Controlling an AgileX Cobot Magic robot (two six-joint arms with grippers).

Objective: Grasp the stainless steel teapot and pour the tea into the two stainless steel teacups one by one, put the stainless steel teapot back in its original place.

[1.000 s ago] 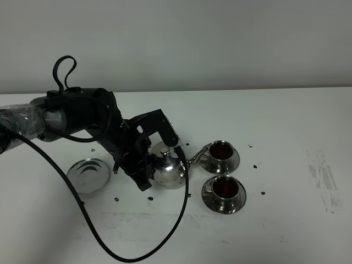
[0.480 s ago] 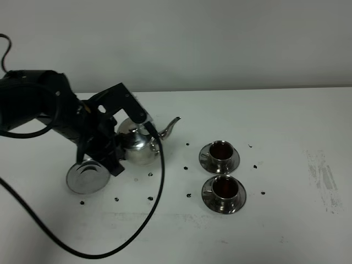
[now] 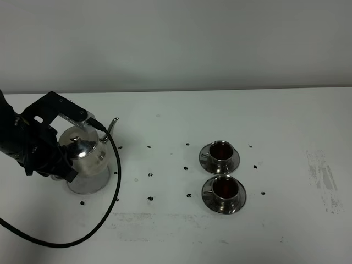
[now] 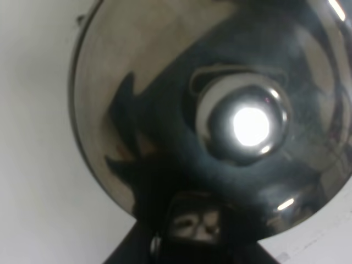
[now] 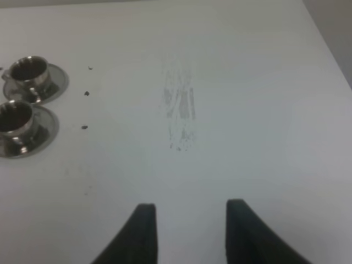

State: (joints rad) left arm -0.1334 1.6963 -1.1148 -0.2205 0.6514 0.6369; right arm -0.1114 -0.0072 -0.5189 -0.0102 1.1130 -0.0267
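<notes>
The stainless steel teapot (image 3: 84,153) is upright at the far left, spout pointing back right, over a round steel disc (image 3: 91,181); I cannot tell if it rests on it. My left gripper (image 3: 59,160) is shut on the pot's handle side. The left wrist view is filled by the pot's lid and knob (image 4: 242,118). The two stainless steel teacups, far (image 3: 221,149) and near (image 3: 224,188), stand on saucers right of centre with dark tea inside. They also show in the right wrist view, far (image 5: 28,69) and near (image 5: 13,117). My right gripper (image 5: 190,234) is open and empty, above bare table.
Small dark specks (image 3: 150,175) lie scattered on the white table between the pot and the cups. A black cable (image 3: 104,220) loops over the table's front left. A scuffed grey patch (image 3: 322,176) marks the right side.
My left gripper carried the teapot from beside the cups leftward, turned it back upright, and now holds it over the steel disc. The cups have not moved.
</notes>
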